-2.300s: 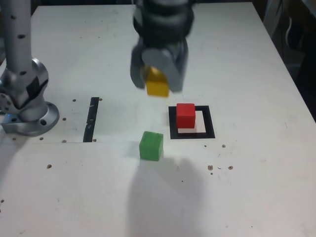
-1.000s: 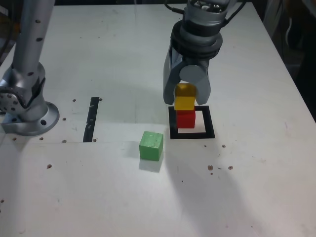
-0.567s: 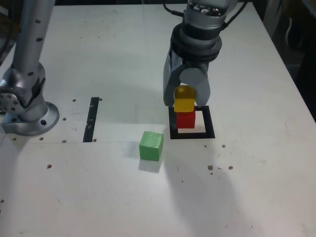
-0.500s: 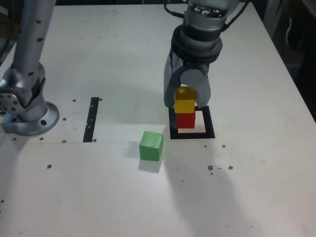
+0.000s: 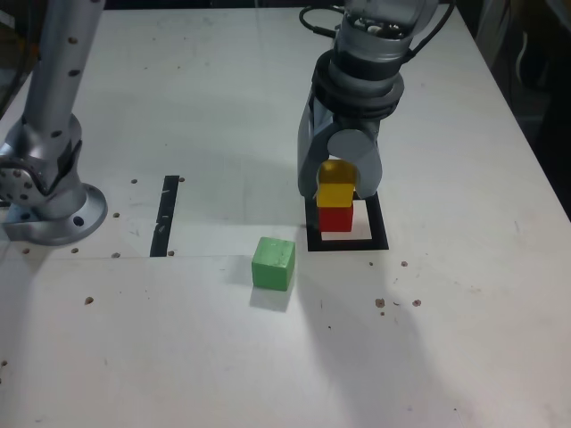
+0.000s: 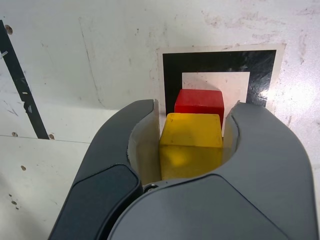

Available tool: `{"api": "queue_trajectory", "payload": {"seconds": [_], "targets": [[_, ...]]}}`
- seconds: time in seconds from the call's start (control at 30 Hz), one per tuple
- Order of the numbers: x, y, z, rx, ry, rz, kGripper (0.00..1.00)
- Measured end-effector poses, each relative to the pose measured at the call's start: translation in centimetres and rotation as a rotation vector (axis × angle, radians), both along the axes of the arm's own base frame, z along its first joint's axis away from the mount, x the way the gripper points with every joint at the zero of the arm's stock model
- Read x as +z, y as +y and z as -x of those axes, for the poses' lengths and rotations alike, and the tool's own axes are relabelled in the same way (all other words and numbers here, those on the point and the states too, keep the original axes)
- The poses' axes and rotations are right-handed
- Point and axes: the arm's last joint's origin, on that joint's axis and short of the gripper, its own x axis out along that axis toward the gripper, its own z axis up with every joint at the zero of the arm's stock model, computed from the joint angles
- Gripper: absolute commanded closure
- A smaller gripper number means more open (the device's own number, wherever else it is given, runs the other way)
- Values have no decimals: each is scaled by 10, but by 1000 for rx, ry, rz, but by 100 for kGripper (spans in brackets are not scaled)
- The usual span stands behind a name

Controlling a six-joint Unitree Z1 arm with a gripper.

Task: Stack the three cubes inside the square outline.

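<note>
- Gripper (image 5: 337, 183): it points down over the square outline, and its two grey jaws are closed against opposite sides of the yellow cube (image 5: 335, 193). In the wrist view the same gripper (image 6: 191, 132) shows the yellow cube (image 6: 190, 145) filling the gap between the jaws.
- Yellow cube: it sits directly above the red cube (image 5: 335, 218). The exterior view shows their faces meeting with no visible gap; whether its weight rests fully on the red cube cannot be told.
- Red cube: it stands on the white centre of the square outline (image 5: 378, 239). In the wrist view the red cube (image 6: 199, 101) appears just beyond the yellow one, inside the black frame of the square outline (image 6: 170, 70).
- Green cube (image 5: 273, 263): it lies alone on the white table (image 5: 196, 89), outside the outline, nearer the camera and toward the exterior view's left of the stack, well apart from the gripper.
- Black tape strip (image 5: 167, 215): a short straight strip on the table, farther toward the exterior view's left than the green cube; it also shows in the wrist view (image 6: 20, 85).
- Arm base (image 5: 45, 192): a grey column and round foot stand at the exterior view's left edge.
</note>
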Motion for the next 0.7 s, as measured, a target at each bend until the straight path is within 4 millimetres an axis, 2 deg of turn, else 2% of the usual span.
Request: {"api": "queue_trajectory", "payload": {"seconds": [0.1, 0.33, 0.57, 0.7], "targets": [[0, 1, 0, 0, 0, -2, 46], [-2, 4, 0, 6, 2, -2, 37], [-6, 6, 0, 9, 3, -1, 9], [-6, 8, 0, 14, 4, 0, 1]]}}
